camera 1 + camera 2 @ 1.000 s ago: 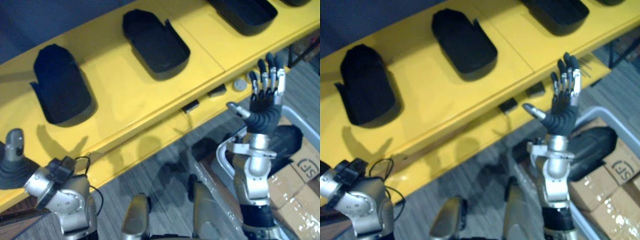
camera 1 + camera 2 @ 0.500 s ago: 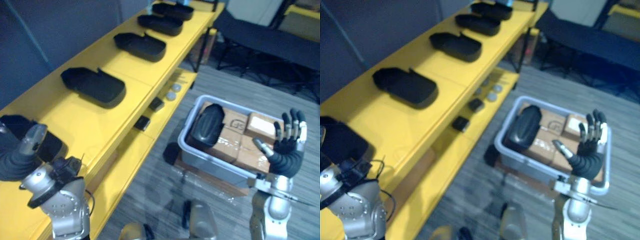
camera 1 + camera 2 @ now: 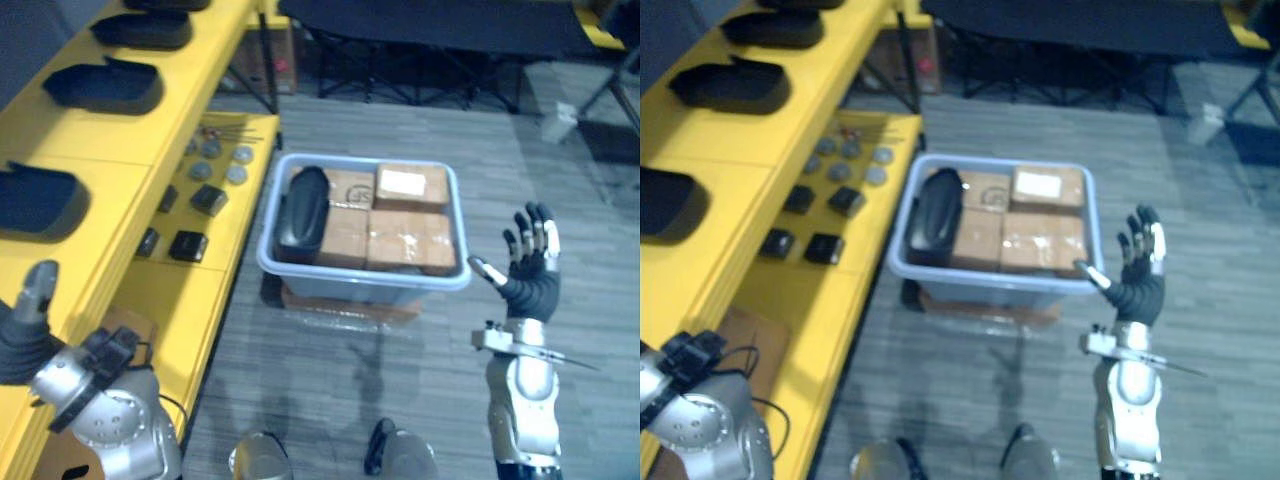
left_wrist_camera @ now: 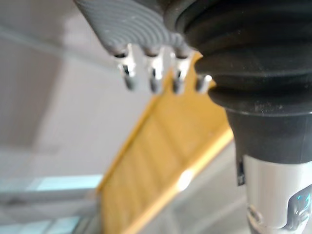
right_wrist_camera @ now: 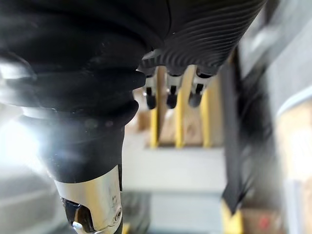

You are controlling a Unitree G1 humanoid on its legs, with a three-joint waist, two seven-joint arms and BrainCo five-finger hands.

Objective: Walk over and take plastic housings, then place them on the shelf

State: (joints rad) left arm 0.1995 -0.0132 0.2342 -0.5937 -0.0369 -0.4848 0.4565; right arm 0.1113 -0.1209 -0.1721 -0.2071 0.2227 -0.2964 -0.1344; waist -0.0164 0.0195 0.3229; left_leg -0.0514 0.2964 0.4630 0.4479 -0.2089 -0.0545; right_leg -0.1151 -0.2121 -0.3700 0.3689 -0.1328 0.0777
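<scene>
A black plastic housing (image 3: 303,207) lies at the left end of a grey bin (image 3: 362,284) on the floor, beside several taped cardboard boxes (image 3: 400,225). More black housings (image 3: 105,85) (image 3: 35,200) rest on the top of the yellow shelf (image 3: 100,135) at the left. My right hand (image 3: 528,275) is raised to the right of the bin, palm showing, fingers (image 5: 168,92) straight and holding nothing. My left hand (image 3: 25,325) is low at the left, over the shelf's edge, fingers (image 4: 153,73) relaxed and holding nothing.
The shelf's lower level carries small black blocks (image 3: 188,245) and round discs (image 3: 215,160). The bin stands on a flat base close to the shelf's end. Dark chair frames (image 3: 420,50) stand behind it. Grey plank floor (image 3: 400,380) lies between me and the bin.
The camera has swung right, from the shelf to the bin on the floor, which now sits mid-view. My right hand stays raised and open; the left hand stays low.
</scene>
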